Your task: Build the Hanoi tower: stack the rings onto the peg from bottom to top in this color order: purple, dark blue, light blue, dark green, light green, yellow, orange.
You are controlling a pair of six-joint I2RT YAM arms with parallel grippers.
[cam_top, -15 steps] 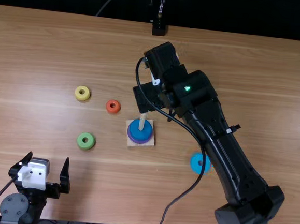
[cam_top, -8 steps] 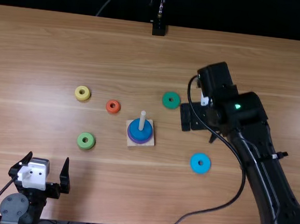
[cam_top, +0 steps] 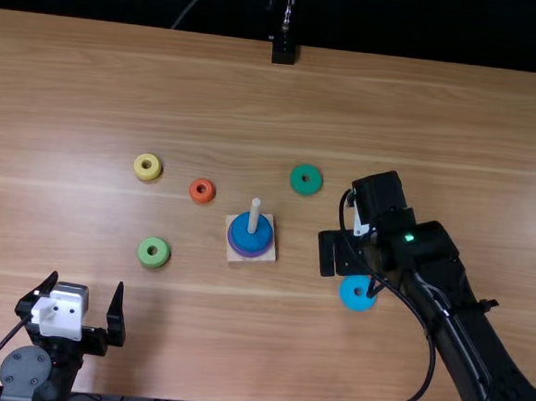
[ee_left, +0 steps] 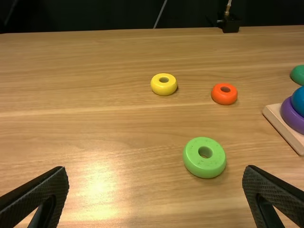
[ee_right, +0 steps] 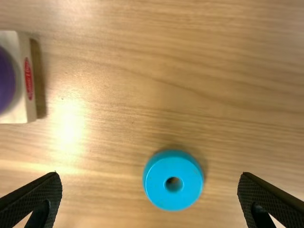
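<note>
My left gripper (cam_top: 89, 312) stands open near the table's lower left corner; in its wrist view the left gripper (ee_left: 156, 178) has nothing between its fingers. My right gripper (cam_top: 355, 268) hangs over the light blue ring (cam_top: 357, 297). In its own wrist view the right gripper (ee_right: 147, 183) is spread open, with the light blue ring (ee_right: 172, 184) lying on the table between and below the fingers. A dark blue ring (cam_top: 250, 231) rests on a purple ring (cam_top: 248, 253) around the peg (cam_top: 254, 216). Loose rings are dark green (cam_top: 306, 178), light green (cam_top: 153, 252), yellow (cam_top: 147, 167) and orange (cam_top: 202, 191).
The peg's square wooden base (cam_top: 263, 256) stands mid-table, left of the right gripper. A black stand (cam_top: 284, 49) rises at the table's far edge. The right arm's cable loops over the near right part of the table.
My right gripper has moved off the peg area to the right, then down toward the table's near side. That uncovered the dark green ring. The left arm has stayed still.
</note>
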